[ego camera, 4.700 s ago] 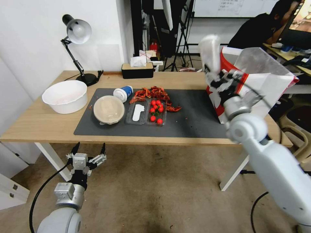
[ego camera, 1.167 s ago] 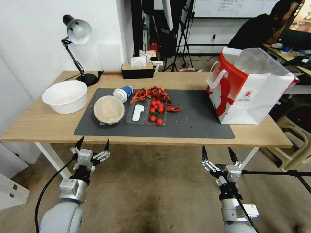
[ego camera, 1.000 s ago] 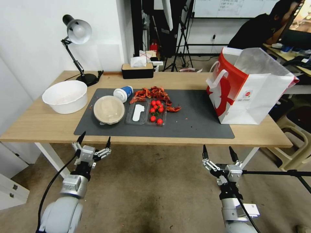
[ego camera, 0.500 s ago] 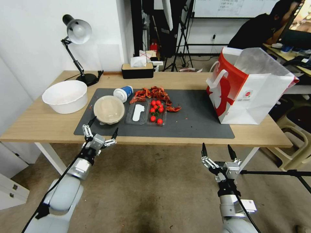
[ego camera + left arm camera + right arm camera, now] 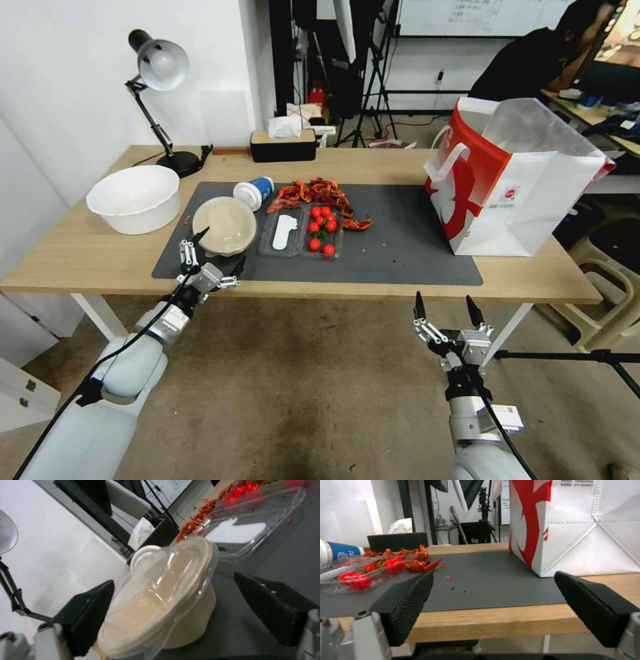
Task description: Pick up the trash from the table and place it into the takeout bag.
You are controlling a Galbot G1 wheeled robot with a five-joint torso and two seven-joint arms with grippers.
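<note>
Bowl [image 5: 224, 225] upright, lid skyward

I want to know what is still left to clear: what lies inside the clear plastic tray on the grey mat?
The clear tray has two parts. One holds a flat white piece, the other red cherry tomatoes with some green stalks. Whatever lies under the tomatoes is covered.

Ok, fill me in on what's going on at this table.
The left gripper is open at the near edge of the dark grey mat, its fingers either side of the lidded beige bowl without touching it. The right gripper hangs open just in front of the light-wood table. The white-and-red paper takeout bag stands open at the right end.
</note>
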